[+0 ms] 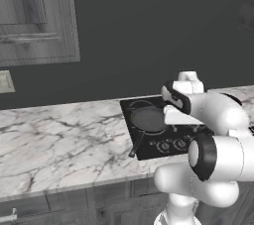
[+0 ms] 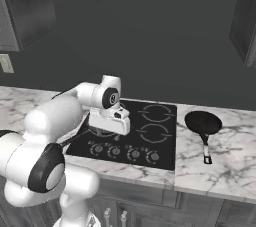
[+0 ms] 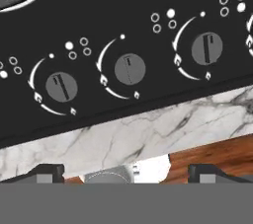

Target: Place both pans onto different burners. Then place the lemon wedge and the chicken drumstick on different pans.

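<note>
The end effector (image 3: 126, 171), jaws spread wide and empty, hangs over the cooktop's (image 2: 160, 143) front knob row. The grey pan (image 1: 148, 119) already sits on a left burner, its handle running forward towards the front edge. The black pan (image 2: 202, 122) waits on the desk (image 2: 230, 163) just right of the cooktop, well to the end effector's right, handle pointing to the desk's front edge. The right-hand burners (image 2: 156, 112) look free, open marble lies around the pan, and lemon and drumstick cannot be made out.
</note>
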Controlling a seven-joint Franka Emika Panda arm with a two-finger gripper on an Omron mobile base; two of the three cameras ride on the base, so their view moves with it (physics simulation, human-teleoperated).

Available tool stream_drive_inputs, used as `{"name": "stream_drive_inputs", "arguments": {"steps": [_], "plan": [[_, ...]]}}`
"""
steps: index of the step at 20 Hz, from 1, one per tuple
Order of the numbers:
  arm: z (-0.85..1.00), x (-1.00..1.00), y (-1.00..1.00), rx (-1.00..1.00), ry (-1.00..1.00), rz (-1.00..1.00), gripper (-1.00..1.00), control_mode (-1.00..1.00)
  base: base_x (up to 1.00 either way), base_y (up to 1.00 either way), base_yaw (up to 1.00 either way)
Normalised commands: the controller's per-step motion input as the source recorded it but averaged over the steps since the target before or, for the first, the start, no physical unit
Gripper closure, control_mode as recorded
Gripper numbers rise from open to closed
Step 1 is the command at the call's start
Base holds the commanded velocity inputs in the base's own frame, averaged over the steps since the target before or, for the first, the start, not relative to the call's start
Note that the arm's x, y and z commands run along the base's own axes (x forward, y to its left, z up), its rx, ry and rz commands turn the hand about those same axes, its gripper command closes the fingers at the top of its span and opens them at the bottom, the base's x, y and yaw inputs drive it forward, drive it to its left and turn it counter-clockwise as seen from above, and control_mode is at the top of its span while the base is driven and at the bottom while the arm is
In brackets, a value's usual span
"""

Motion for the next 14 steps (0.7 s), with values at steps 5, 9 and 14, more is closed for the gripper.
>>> {"name": "stream_drive_inputs", "arguments": {"steps": [5, 9, 14], "plan": [[0.12, -0.16, -0.92, 0.07, -0.16, 0.13, -1.0, -1.0, 0.0, 0.0, 0.0], [0.06, 0.0, -0.82, 0.11, -0.11, 0.1, -1.0, -1.0, 0.0, 0.0, 0.0], [0.01, 0.0, -0.62, 0.14, -0.07, 0.06, -1.0, -1.0, 0.0, 0.0, 0.0]]}}
